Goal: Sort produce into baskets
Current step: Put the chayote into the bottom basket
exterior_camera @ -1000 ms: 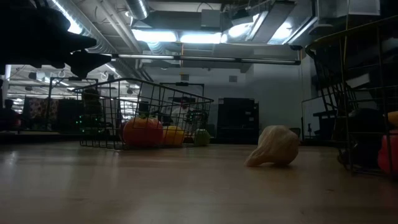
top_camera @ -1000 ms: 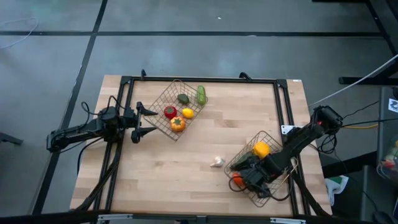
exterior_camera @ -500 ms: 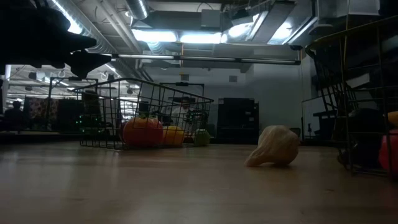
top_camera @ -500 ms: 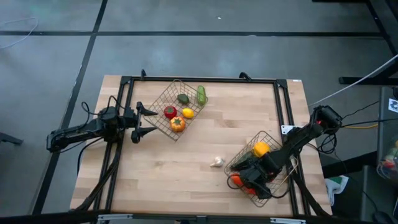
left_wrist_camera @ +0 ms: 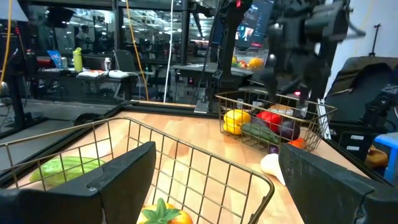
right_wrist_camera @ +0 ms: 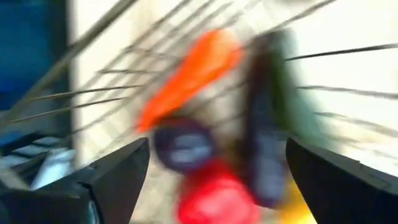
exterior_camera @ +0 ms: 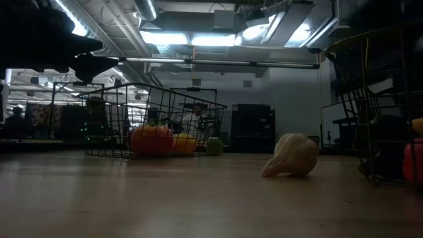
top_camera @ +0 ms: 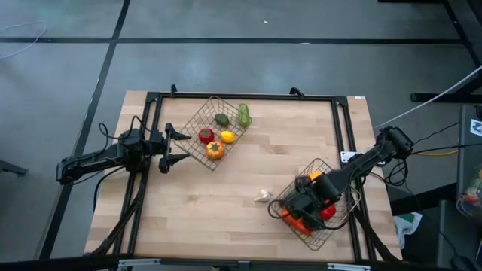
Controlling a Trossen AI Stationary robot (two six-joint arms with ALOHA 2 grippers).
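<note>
High view: wooden table (top_camera: 226, 203) carries two wire baskets. The far-left basket (top_camera: 197, 120) holds a red tomato (top_camera: 205, 135), a lemon (top_camera: 227, 137), an orange pepper (top_camera: 215, 150), an avocado (top_camera: 221, 119) and a cucumber (top_camera: 244, 114) lying on its rim edge. The near-right basket (top_camera: 331, 229) holds a yellow pepper (top_camera: 326, 181), a red piece (top_camera: 327, 213) and a carrot (top_camera: 295, 222). A garlic bulb (top_camera: 262, 196) lies loose on the table, just beside the near-right basket. Left gripper (top_camera: 172, 147) hangs beside the far-left basket, fingers spread wide, nothing between them. Right gripper (top_camera: 301, 205) is above the near-right basket; jaw state not readable from above.

Low view: garlic bulb (exterior_camera: 291, 155) sits on the tabletop between the two baskets. Far-left basket (exterior_camera: 119, 119) shows the tomato (exterior_camera: 151, 141) and lemon (exterior_camera: 184, 143) through its mesh. Near-right basket (exterior_camera: 377, 106) is at the right edge, dark.

Left wrist view: both fingers (left_wrist_camera: 106, 177) stand wide apart over the rim of the nearer basket (left_wrist_camera: 205, 171), with the orange pepper (left_wrist_camera: 163, 214) and cucumber (left_wrist_camera: 65, 169) below. The other basket (left_wrist_camera: 311, 134) is well apart, with the right arm above it.

Right wrist view: heavily blurred. Fingers (right_wrist_camera: 118, 171) are set wide, gripping nothing, over the carrot (right_wrist_camera: 189, 74), a dark purple round piece (right_wrist_camera: 183, 143), the red piece (right_wrist_camera: 217, 196) and a long dark piece (right_wrist_camera: 264, 146) on the basket mesh.
</note>
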